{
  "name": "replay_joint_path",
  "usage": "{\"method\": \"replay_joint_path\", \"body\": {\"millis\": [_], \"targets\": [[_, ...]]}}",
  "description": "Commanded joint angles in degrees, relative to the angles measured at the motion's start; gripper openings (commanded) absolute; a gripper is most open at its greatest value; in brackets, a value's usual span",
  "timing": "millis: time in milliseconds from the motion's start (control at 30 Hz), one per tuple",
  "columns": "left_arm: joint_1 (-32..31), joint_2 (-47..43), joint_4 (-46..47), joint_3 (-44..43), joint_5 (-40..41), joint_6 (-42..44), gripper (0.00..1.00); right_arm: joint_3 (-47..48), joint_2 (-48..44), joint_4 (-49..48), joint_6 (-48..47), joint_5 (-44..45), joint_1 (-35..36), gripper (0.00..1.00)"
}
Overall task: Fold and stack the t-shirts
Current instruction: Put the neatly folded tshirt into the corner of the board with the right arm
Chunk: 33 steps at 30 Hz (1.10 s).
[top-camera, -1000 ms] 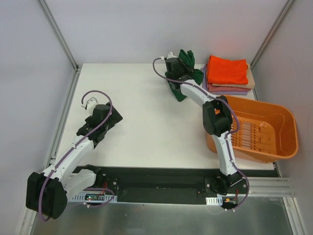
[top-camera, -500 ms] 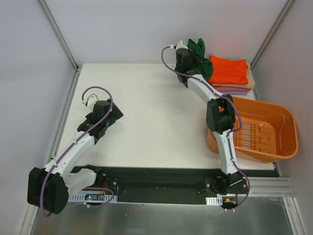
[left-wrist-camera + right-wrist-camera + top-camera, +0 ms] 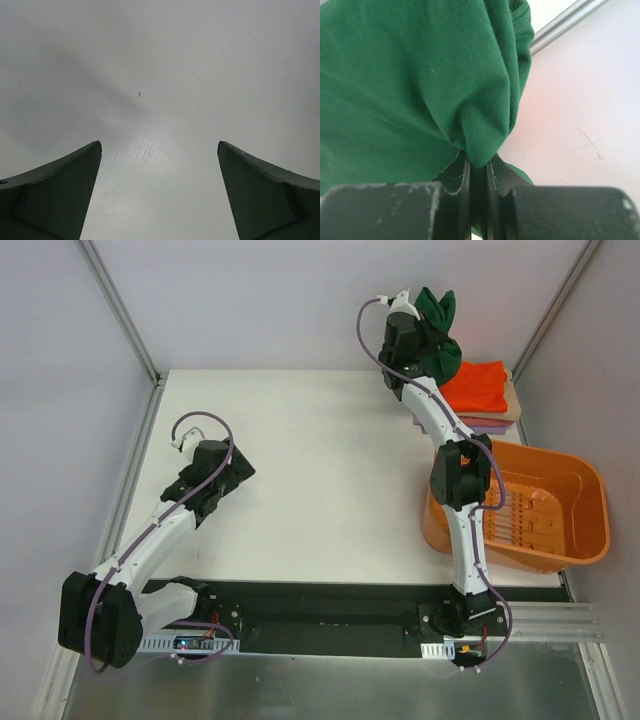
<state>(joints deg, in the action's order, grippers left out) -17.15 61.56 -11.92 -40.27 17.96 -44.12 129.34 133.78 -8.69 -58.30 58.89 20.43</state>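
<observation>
I read: right gripper (image 3: 478, 169) pinching bunched green t-shirt (image 3: 420, 75), held off the table (image 3: 300, 440) by folded orange t-shirt (image 3: 480, 385), far-right corner | left gripper (image 3: 159, 147) fingers spread, over table surface.

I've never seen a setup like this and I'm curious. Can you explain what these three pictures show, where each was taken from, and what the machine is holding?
These are two robot arms bolted at the near edge of a white table. The wide picture looks down from above and behind them. The other two pictures come from a camera on each wrist. The left gripper is open over the table and holds nothing. The right gripper is shut on a bunched dark green t-shirt, lifted at the far right corner, next to a stack of folded shirts with an orange shirt on top. An orange basket sits at the right edge.
</observation>
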Motion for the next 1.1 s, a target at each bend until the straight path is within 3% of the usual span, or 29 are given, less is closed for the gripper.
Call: {"method": "replay_joint_path", "body": {"millis": [0, 167, 600, 1067], "targets": [[0.5, 1.1, 0.0, -2.7, -1.0, 0.5, 0.99, 2.9, -3.9, 2.5, 7.7, 3.4, -0.9, 0.01], [0.5, 2.3, -0.1, -3.4, -1.7, 0.7, 0.99, 1.9, -5.1, 8.1, 16.2, 2.3, -2.1, 0.01], [0.5, 5.6, -0.6, -5.0, -2.5, 0.8, 0.99, 2.7, -2.8, 10.5, 18.0, 4.6, -9.0, 0.01], [0.5, 8.3, -0.7, -9.1, -2.8, 1.1, 0.99, 1.9, 0.3, 19.0, 28.0, -17.3, -15.8, 0.01]]}}
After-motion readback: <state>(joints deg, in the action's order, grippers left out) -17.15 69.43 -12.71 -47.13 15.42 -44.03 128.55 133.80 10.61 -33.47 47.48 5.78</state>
